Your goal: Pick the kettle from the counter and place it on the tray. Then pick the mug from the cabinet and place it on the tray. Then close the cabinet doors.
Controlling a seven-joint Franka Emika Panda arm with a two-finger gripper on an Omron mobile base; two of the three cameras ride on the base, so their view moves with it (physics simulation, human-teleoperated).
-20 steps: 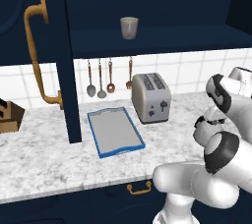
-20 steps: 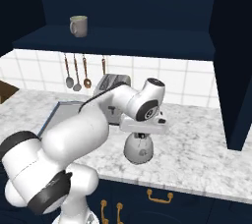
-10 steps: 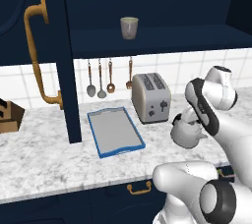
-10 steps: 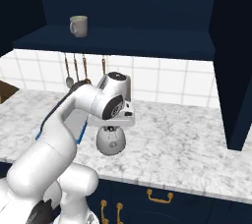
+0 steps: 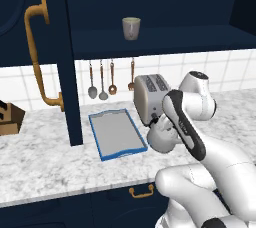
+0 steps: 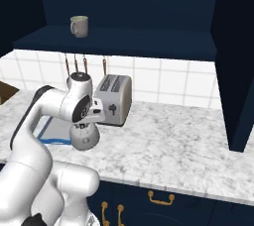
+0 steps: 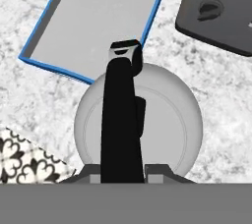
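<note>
Overhead, the gripper [image 7: 122,171] clamps the kettle [image 7: 167,115] by its black handle, narrowly parted, beside the tray [image 7: 98,16].

Since 1 second ago you've swung the arm left along the counter [image 6: 163,141], carrying the kettle [image 6: 84,136] with it. The hand [image 7: 121,171], clamped on the kettle's black handle, has come from well right of the toaster [image 5: 150,97] to just beside the tray [image 5: 117,134], at its near right corner.
</note>
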